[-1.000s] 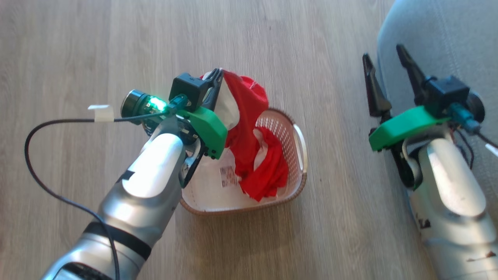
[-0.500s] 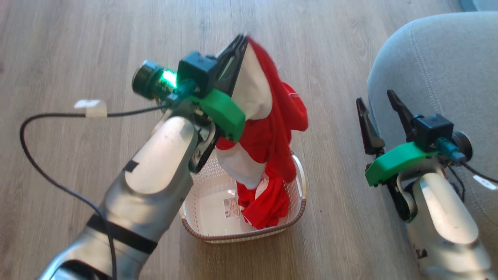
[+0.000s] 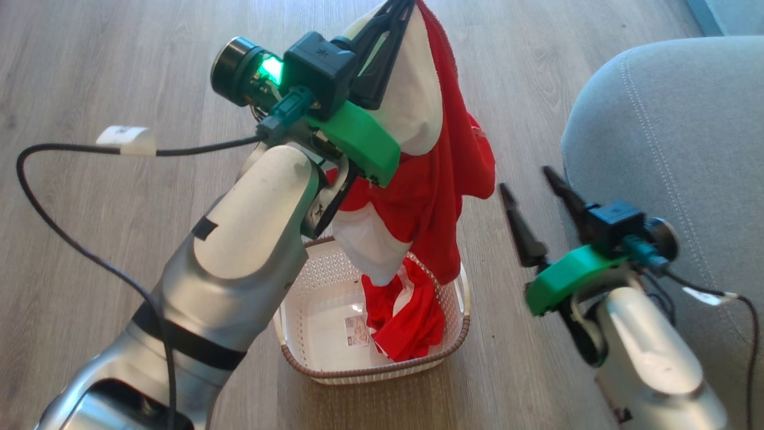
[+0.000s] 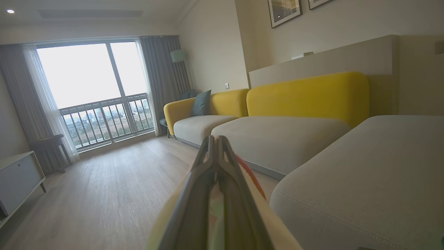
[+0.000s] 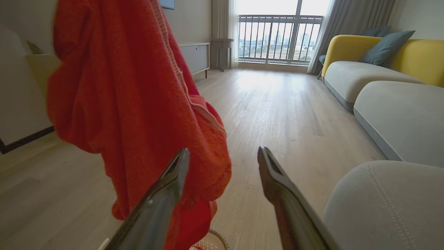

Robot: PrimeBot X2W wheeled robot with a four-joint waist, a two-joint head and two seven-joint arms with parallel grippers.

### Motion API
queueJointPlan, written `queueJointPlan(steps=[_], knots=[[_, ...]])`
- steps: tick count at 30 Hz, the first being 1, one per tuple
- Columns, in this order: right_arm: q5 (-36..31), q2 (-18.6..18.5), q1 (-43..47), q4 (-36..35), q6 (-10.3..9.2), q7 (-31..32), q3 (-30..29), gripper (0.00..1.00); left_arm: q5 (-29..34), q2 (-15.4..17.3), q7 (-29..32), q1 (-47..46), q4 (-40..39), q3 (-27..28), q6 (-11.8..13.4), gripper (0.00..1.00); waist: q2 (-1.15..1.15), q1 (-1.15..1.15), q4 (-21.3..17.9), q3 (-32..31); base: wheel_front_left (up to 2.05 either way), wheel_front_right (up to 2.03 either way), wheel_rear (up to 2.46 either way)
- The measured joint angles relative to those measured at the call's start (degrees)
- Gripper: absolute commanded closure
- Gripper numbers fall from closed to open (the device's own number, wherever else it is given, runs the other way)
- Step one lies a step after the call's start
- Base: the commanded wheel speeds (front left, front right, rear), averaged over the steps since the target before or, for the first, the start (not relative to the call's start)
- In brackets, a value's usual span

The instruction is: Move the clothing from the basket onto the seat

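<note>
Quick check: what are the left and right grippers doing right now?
Left gripper: closed, pinching the top of the clothing.
Right gripper: open, holding nothing.

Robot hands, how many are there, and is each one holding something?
2. The left hand is high above the basket, shut on the red clothing. The right hand is open and holding nothing, next to the grey seat.
</note>
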Motion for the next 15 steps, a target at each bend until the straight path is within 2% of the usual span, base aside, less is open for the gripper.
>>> queueJointPlan(steps=[8, 15], knots=[[1.9, 0.74, -1.99, -1.94, 0.0, 0.0, 8.96, 0.0, -0.63, 0.01, 0.0, -0.01, -0.26, -1.29, 0.65, 1.0, 0.0, 0.0, 0.33, 0.6, 0.0, 0.0, 0.0], [1.03, 2.29, -8.54, 4.61, 0.0, -0.01, 10.66, 0.0, -2.65, 0.07, 0.0, -0.02, -0.87, -3.71, 0.71, 1.0, 0.0, 0.0, 1.48, 0.84, 0.0, 0.0, 0.0]])
